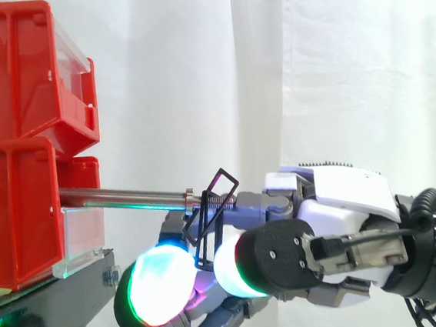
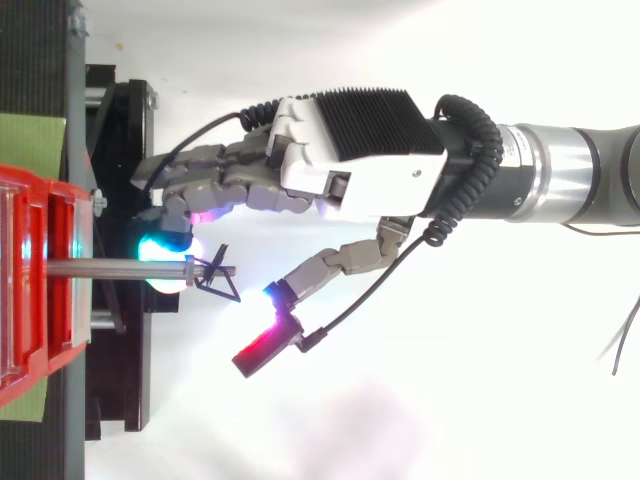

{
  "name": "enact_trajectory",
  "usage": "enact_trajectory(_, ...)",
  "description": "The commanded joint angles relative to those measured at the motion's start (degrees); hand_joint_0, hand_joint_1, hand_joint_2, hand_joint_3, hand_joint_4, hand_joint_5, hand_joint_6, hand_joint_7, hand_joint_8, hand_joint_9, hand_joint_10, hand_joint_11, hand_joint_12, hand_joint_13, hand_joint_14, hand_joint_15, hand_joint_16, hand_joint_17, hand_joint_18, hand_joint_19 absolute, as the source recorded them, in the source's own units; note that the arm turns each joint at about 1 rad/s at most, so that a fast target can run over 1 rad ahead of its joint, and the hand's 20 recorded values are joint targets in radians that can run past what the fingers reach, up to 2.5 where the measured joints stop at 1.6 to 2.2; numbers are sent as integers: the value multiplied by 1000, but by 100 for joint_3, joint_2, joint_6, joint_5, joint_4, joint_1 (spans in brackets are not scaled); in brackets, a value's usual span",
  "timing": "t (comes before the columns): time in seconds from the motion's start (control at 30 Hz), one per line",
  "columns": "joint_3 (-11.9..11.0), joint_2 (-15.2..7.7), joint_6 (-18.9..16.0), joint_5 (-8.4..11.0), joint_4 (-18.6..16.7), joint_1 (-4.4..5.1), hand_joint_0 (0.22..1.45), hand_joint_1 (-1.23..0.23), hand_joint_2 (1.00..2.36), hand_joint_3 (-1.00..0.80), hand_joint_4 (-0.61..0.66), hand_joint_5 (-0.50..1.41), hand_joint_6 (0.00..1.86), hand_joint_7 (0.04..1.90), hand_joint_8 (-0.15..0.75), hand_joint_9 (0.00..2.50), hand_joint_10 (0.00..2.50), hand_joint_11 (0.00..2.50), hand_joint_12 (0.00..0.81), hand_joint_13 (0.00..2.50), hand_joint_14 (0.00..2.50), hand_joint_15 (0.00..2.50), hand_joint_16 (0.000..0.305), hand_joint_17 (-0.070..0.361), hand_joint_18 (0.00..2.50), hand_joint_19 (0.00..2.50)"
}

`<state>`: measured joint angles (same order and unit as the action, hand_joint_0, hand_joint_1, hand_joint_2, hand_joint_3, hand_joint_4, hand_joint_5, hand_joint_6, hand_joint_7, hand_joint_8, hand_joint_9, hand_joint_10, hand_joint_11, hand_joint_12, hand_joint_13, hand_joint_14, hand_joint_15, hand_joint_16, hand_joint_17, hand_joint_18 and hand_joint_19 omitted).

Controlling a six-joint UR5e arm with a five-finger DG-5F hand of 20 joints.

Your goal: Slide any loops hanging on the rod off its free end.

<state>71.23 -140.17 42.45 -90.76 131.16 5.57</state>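
Note:
A metal rod [image 1: 120, 194] sticks out level from the red bins [image 1: 16, 152] towards the right and ends in a threaded tip. A thin black wire loop [image 1: 222, 185] hangs at that tip, close to the free end, also seen from above [image 2: 217, 277]. My hand [image 1: 337, 198] reaches in from the right at the rod's height. Its fingers stretch along and below the rod, and glowing fingertips [image 1: 160, 281] sit under the loop's lower part. The thumb [image 2: 300, 280] stands apart on the rod's other side, just beyond the free end. I see no pinch on the loop.
The red bins are stacked on a black stand [image 1: 53, 295] at the left, with a clear-fronted bin [image 1: 71, 77] above the rod. A white curtain hangs behind. There is free space to the right of the rod's end, around my arm.

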Motion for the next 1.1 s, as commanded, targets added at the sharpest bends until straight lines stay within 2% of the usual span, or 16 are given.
enact_trajectory(0.0,119,-2,-9,6,-170,5,577,-643,1003,-468,272,-147,503,1163,325,717,5,130,337,674,2,17,51,114,785,250)
enact_trajectory(0.27,119,7,-18,-29,-231,-65,584,-579,1003,-472,247,-132,501,1278,327,741,5,141,333,687,0,17,50,113,798,255)
enact_trajectory(0.67,110,7,-18,-29,-266,-74,599,-555,1004,-454,238,-125,504,1339,331,747,6,139,332,690,1,16,50,112,798,260)
enact_trajectory(1.07,84,7,-9,-29,-266,-82,601,-568,1007,-425,223,-145,617,1201,331,761,5,151,332,696,1,23,50,112,804,264)
